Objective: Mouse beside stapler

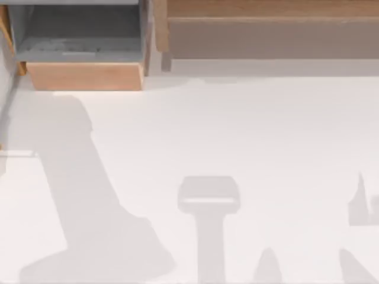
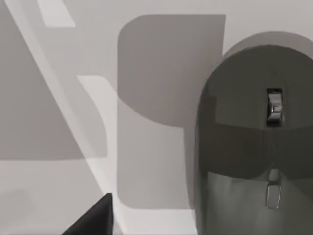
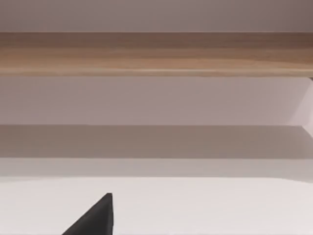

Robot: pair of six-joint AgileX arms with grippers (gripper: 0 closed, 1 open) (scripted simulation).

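A dark grey mouse (image 2: 244, 147) with a silver scroll wheel (image 2: 274, 105) lies on the white table, close below my left wrist camera. A black part of my left gripper (image 2: 93, 218) sits beside the mouse, apart from it. The stapler is out of view. In the right wrist view, a black part of my right gripper (image 3: 93, 218) hangs over bare white table, facing the back of the scene.
A wooden box with a grey inside (image 1: 83, 47) stands at the back left of the white table (image 1: 237, 130). A long wooden ledge (image 1: 266, 23) runs along the back right, and the ledge (image 3: 156, 51) faces the right wrist. Arm shadows cross the table.
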